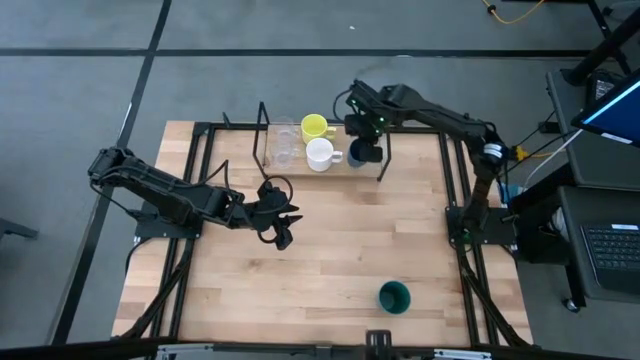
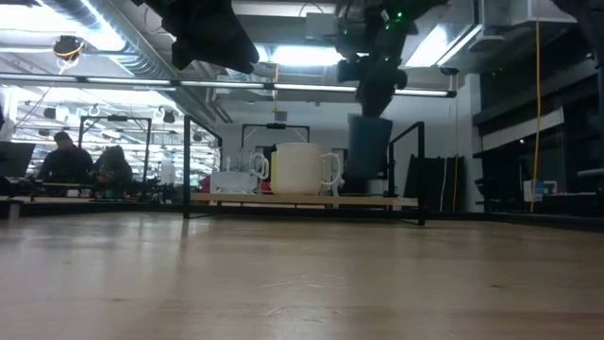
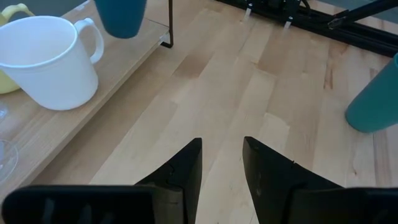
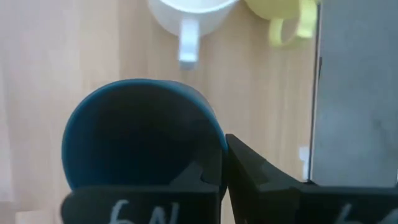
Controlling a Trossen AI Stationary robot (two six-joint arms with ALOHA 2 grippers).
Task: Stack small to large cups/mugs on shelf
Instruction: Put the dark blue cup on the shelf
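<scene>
Right gripper (image 4: pixel 224 163) pinching dark blue cup (image 4: pixel 134 134) rim above shelf (image 1: pixel 375 166) end; risk: clipping white mug (image 1: pixel 320 154).

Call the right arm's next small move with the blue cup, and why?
Probably lower it straight down onto the shelf. The right gripper pinches the dark blue cup by its rim, and the low view shows the cup hanging clear above the board, just beside the white mug. The left gripper waits open over the table.
</scene>
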